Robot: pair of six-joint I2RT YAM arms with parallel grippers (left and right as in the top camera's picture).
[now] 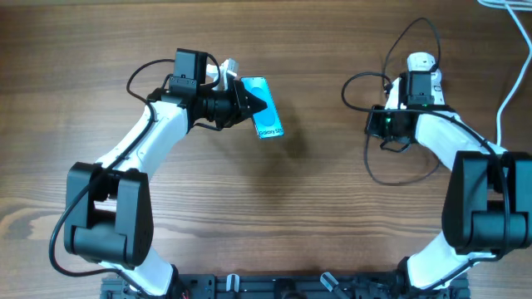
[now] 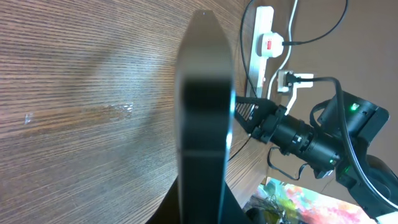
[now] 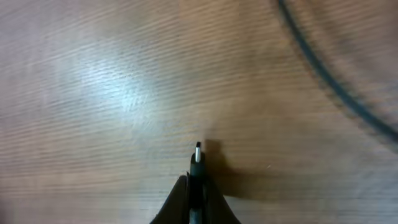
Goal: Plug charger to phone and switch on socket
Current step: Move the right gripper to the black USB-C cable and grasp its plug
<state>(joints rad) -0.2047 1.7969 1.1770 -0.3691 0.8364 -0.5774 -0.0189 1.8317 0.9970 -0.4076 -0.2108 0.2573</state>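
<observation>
My left gripper (image 1: 252, 102) is shut on the phone (image 1: 268, 124) and holds it tilted above the table, cyan screen up. In the left wrist view the phone (image 2: 202, 112) shows edge-on between the jaws (image 2: 202, 208). My right gripper (image 1: 376, 123) is shut on the charger's connector tip (image 3: 198, 163), which points out from the jaws (image 3: 198, 190) over bare wood. In the left wrist view the right gripper (image 2: 252, 112) points toward the phone's edge, but well away from it and far lower, near the table. The white socket (image 1: 421, 61) lies partly under the right arm; its red label shows in the left wrist view (image 2: 268, 43).
The charger's black cable (image 1: 397, 170) loops on the table around the right arm and up to the socket. A thicker white cable (image 1: 509, 91) runs along the far right edge. The table is brown wood (image 1: 274, 216).
</observation>
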